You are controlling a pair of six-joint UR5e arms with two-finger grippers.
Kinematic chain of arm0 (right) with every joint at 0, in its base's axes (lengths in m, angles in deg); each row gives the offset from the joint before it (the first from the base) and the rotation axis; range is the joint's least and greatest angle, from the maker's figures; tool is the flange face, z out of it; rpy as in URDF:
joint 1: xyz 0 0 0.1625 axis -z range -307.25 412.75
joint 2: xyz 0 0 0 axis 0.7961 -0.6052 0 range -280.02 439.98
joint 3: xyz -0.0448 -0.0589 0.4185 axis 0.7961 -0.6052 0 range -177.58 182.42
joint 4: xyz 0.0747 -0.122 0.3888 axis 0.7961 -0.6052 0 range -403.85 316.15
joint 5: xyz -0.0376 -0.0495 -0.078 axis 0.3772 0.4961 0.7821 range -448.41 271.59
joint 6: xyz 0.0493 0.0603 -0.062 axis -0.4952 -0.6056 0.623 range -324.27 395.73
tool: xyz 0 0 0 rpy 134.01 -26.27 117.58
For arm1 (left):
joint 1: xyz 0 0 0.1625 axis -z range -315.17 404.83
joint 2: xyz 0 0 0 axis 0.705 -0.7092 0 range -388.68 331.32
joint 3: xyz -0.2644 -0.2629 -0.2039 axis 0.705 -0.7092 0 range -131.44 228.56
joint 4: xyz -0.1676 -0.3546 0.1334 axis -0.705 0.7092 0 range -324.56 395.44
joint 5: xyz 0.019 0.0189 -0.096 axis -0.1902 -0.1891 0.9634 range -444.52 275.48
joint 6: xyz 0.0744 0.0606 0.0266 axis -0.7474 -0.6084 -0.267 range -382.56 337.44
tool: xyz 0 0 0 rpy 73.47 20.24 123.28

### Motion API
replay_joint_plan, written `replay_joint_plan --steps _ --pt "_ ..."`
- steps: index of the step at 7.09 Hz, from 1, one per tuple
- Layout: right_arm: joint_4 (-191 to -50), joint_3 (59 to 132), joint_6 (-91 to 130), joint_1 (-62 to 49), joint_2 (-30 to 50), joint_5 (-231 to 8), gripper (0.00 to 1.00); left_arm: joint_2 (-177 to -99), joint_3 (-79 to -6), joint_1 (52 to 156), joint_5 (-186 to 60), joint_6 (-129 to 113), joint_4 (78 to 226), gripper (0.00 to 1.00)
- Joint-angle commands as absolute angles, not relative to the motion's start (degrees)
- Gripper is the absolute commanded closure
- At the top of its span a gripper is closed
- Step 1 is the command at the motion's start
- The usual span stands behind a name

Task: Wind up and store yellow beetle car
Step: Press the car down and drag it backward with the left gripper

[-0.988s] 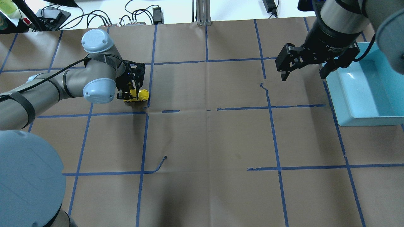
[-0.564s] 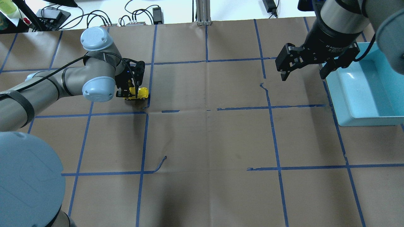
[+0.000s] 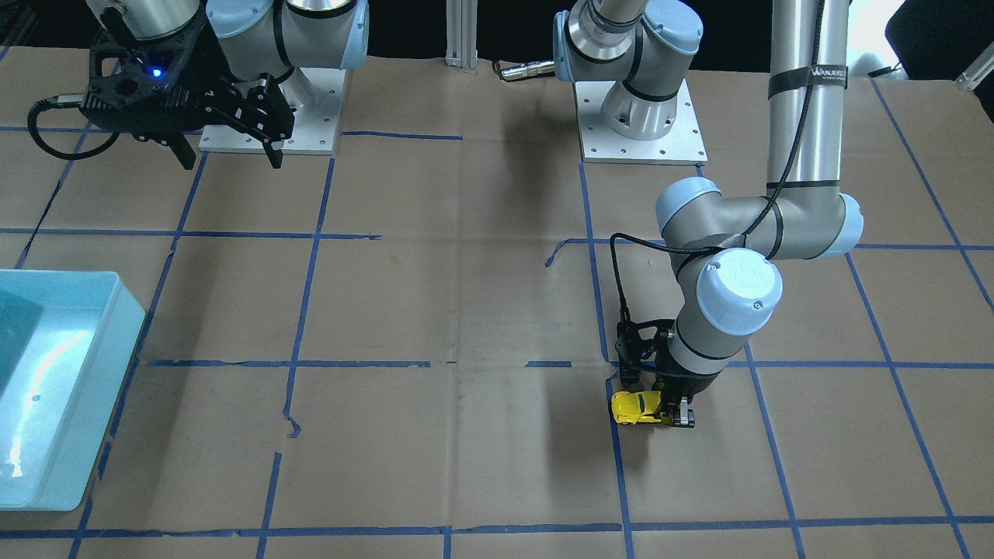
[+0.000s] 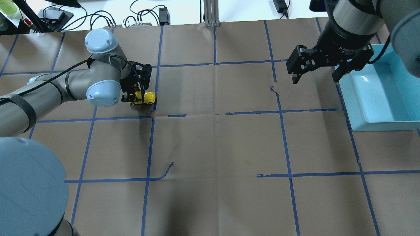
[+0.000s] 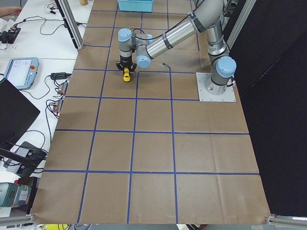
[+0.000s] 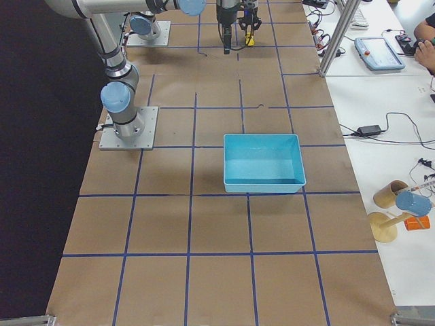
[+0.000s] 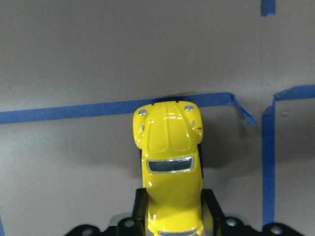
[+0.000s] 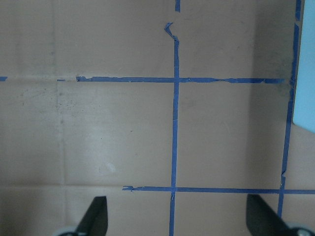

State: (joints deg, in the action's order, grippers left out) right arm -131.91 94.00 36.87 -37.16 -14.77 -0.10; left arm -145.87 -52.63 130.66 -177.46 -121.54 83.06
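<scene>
Brown paper covers the table [image 4: 216,144], ruled into squares by blue tape [image 4: 147,147]. Left of centre in the overhead view, the left gripper [image 4: 135,98] pinches the rear of the yellow beetle car [image 4: 147,97], low beside a tape line. At upper right, the right gripper [image 4: 315,79] hangs spread wide near a light-blue bin [image 4: 377,125]. Cables [image 4: 98,16] lie on a white bench beyond the table.

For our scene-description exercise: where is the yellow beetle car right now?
The yellow beetle car is left of centre in the overhead view, its rear gripped by the left tool, its nose beside a blue tape line, far from the blue bin.
</scene>
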Motion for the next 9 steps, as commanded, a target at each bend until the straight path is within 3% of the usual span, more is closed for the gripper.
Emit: replay_joint_plan --steps 1,9 --pt "-131.9 94.1 36.9 -37.1 -14.8 -0.2 0.0 -146.2 -52.9 130.7 -177.3 -121.7 83.0 0.63" --pt "-131.9 94.0 36.9 -37.2 -14.8 -0.2 0.0 -146.2 -53.5 126.6 -180.9 -124.9 82.7 0.63"
